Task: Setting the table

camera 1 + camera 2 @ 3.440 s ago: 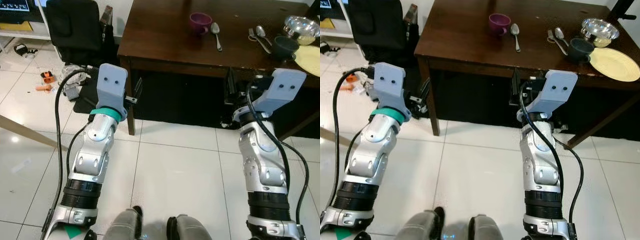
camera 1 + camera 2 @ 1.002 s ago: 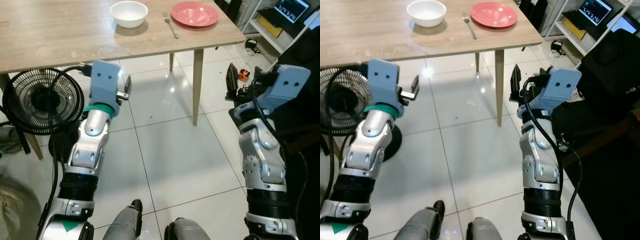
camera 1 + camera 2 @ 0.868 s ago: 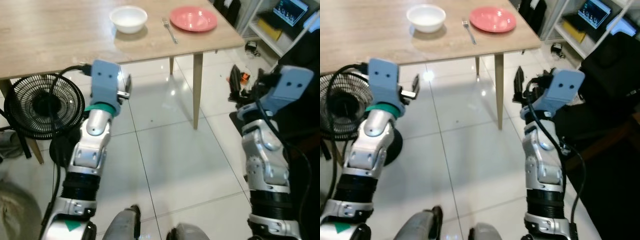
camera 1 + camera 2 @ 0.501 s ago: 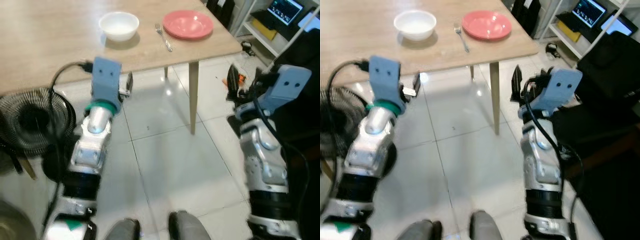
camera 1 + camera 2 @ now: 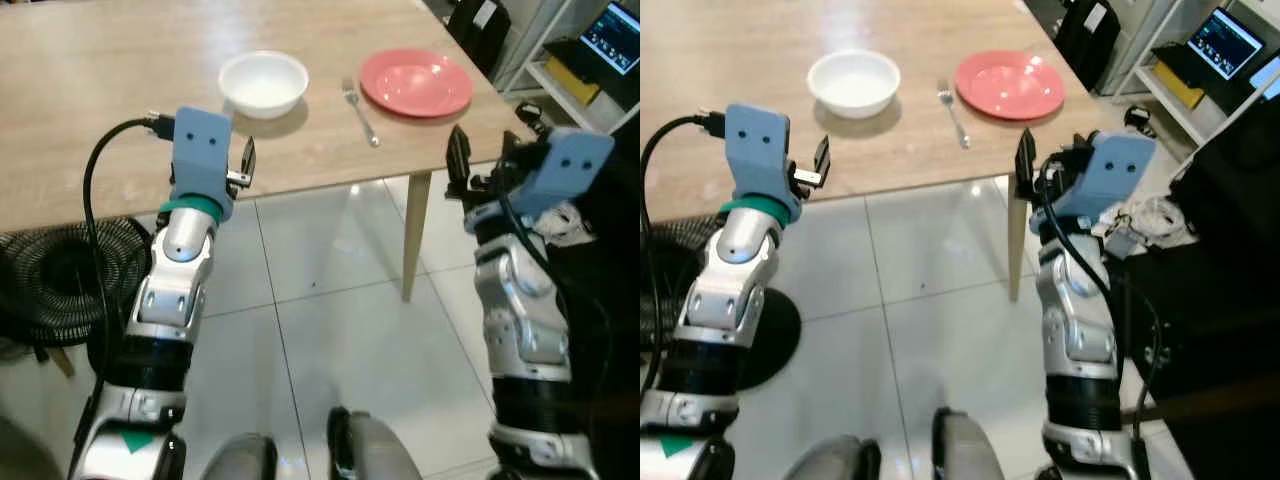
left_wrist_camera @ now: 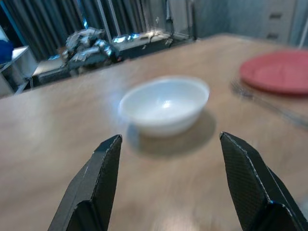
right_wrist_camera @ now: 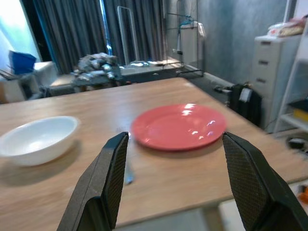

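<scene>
The left claw [image 6: 166, 187] is spread wide and holds nothing; it is raised at the near edge of the wooden surface [image 5: 90, 110], and the white bowl [image 6: 164, 104] lies straight ahead between its two fingers [image 6: 91, 192], a little way in from the edge. The right claw [image 7: 171, 185] is likewise wide apart and empty, level with the surface's near right corner. Beyond it sits the pink plate [image 7: 178, 126], framed between its fingers [image 7: 103, 187], with the fork [image 5: 361, 101] lying flat on the wood between plate and bowl, and closer to the plate. Bowl, fork and plate stand in a row along the near edge of the surface, none touching another. A black fan [image 5: 45, 275] stands on the tiled floor [image 5: 330, 330] under the surface, to the robot's left.
</scene>
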You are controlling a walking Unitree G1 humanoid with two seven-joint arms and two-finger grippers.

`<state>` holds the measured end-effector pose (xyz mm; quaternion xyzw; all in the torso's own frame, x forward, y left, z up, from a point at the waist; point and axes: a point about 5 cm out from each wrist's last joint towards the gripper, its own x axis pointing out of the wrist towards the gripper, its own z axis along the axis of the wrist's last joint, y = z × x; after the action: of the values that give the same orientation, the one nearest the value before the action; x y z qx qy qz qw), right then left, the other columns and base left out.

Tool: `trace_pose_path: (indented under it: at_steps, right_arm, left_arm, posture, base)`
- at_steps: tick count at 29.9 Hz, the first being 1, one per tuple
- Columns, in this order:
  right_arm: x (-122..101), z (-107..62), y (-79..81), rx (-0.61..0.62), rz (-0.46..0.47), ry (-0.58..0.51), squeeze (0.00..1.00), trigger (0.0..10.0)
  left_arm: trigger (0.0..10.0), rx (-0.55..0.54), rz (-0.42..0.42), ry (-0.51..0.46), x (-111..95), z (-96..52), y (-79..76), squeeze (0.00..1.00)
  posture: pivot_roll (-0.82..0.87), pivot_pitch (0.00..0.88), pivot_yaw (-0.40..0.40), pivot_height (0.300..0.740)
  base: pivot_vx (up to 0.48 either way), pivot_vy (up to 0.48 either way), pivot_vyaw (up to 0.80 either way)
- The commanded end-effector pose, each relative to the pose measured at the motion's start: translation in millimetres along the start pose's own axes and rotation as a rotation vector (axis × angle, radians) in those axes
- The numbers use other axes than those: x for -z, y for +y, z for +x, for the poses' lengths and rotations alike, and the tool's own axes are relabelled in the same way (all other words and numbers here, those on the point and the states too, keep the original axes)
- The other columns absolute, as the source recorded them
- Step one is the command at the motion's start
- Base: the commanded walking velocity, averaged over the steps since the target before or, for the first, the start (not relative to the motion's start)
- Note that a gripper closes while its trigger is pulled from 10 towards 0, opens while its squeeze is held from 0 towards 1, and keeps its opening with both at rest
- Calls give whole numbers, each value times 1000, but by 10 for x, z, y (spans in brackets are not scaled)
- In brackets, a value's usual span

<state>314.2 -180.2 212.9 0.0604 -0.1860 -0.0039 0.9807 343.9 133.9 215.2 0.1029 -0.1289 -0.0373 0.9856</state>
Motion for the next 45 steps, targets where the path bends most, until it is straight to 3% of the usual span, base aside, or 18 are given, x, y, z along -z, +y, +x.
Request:
trace_pose_path:
  at_steps: [1,8,21,23,30,34,35,37,39,45]
  right_arm:
    - [50,-12,48,-29,-4,27,0,10000]
    - [126,-10,75,-52,-51,70,0,10000]
    - [160,48,78,-65,-118,95,0,10000]
    - [194,78,93,-97,-165,115,0,10000]
    - [225,93,87,-116,-192,140,0,10000]
    - [305,118,68,-110,-232,187,0,10000]
    - [375,131,55,-93,-225,220,0,10000]
    - [375,131,55,-93,-225,220,0,10000]
    - [510,145,45,-66,-225,274,0,10000]
    - [627,170,56,-61,-206,331,0,10000]
  left_arm:
    - [10000,2,31,-3,3,-33,82,0]
    - [10000,27,62,-16,-20,-46,135,0]
    - [10000,57,56,-17,-27,-58,82,0]
    - [10000,109,45,-13,-29,-92,32,0]
    - [10000,162,38,-20,-34,-136,-23,0]
    - [10000,229,21,-12,-20,-235,-81,0]
    - [10000,306,11,16,19,-306,-129,0]
    - [10000,306,11,16,19,-306,-129,0]
    - [10000,446,27,86,105,-399,-224,0]
    - [10000,591,27,117,75,-464,-343,0]
  posture:
    - [51,64,11,740]
    - [56,65,7,740]
    - [59,63,7,740]
    - [64,62,7,740]
    - [64,60,7,740]
    - [76,57,3,740]
    - [91,57,-4,740]
    - [91,57,-4,740]
    - [107,61,-12,740]
    - [117,76,-17,740]
  base:
    - [458,0,0]
    - [458,0,0]
    - [421,0,0]
    - [0,0,0]
    - [0,0,0]
    - [0,0,0]
    - [0,0,0]
    - [0,0,0]
    - [0,0,0]
    - [0,0,0]
